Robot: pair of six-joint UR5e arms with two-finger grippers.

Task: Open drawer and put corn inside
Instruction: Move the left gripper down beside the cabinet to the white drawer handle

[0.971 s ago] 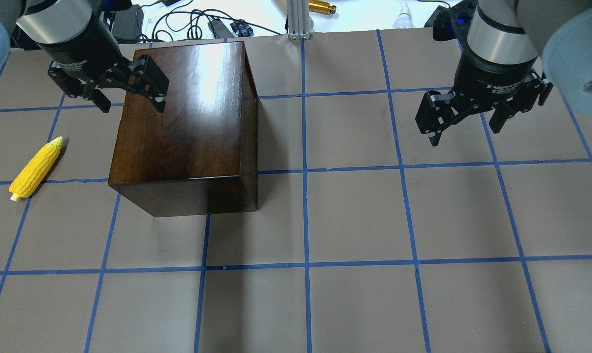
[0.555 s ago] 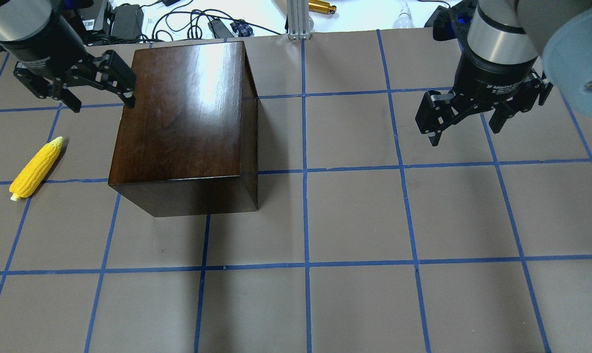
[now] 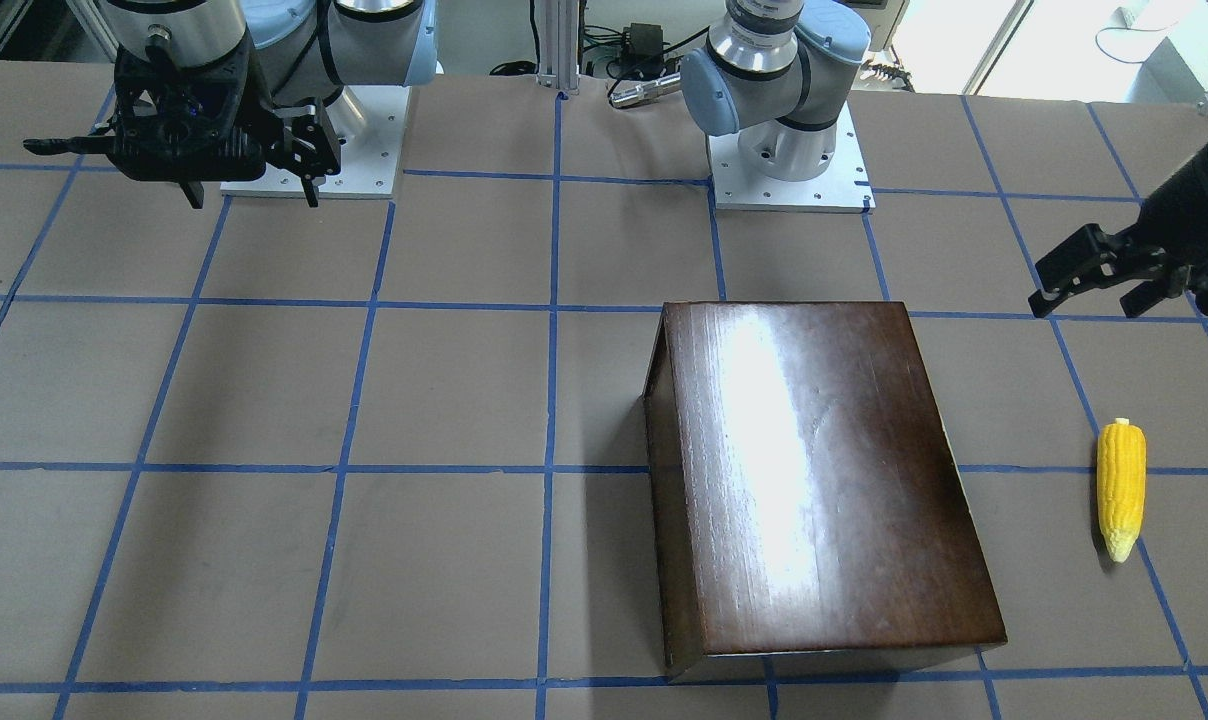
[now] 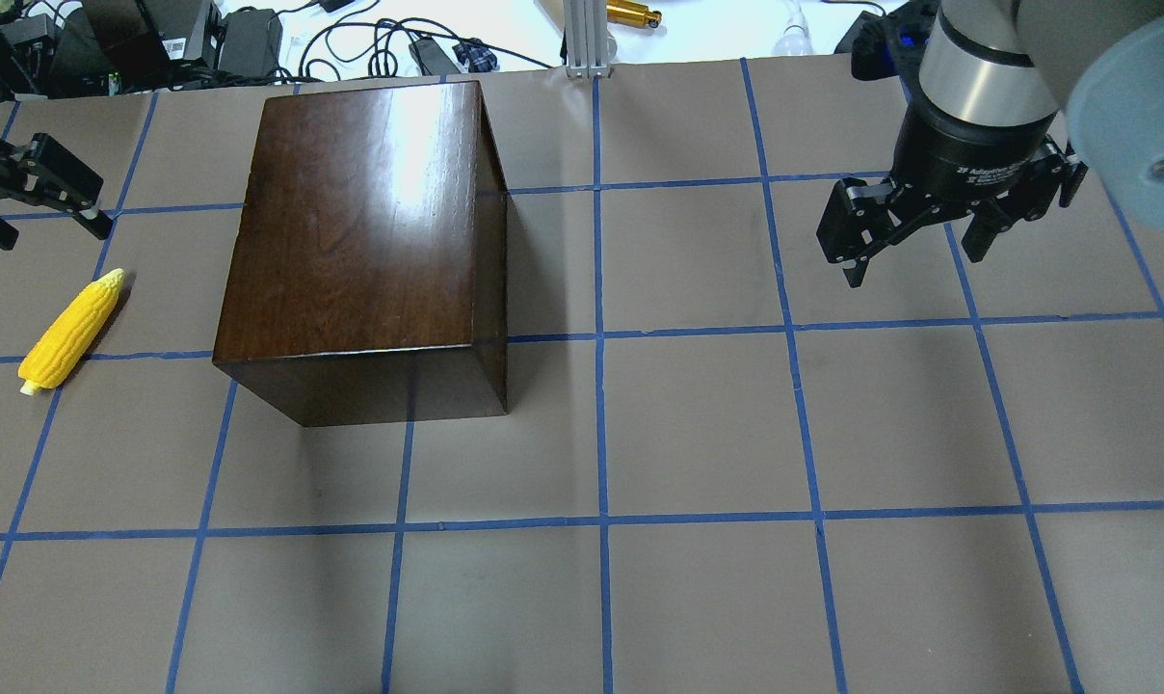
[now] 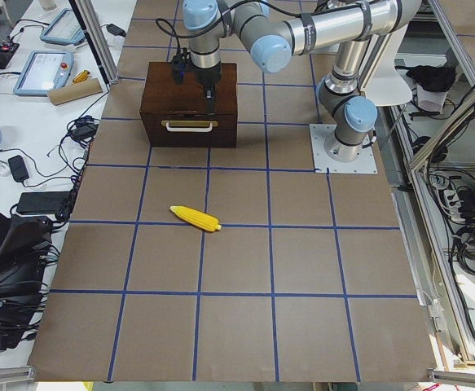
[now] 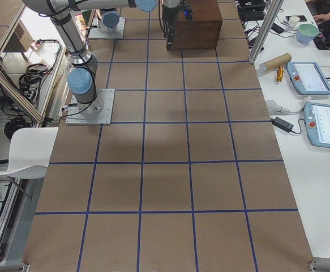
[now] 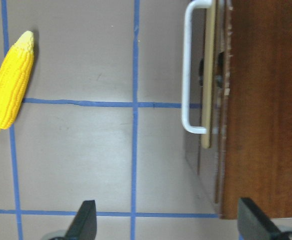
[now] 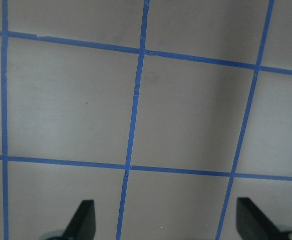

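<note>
Black-fingered, the left gripper (image 4: 50,233) hangs high over the robot's left side of the brown paper-covered table with blue tape grid (image 4: 698,424). It points straight down, jaws spread wide and holding nothing. The small yellow toy corn cob (image 4: 69,330) lies flat on the table below it, off to the side away from the large glossy dark-brown wooden box (image 4: 360,212), touching neither. The drawer (image 5: 190,135) sits shut in that box, its pale handle (image 7: 186,65) facing the corn. The right gripper (image 4: 914,265) hovers well apart, equally wide.
</note>
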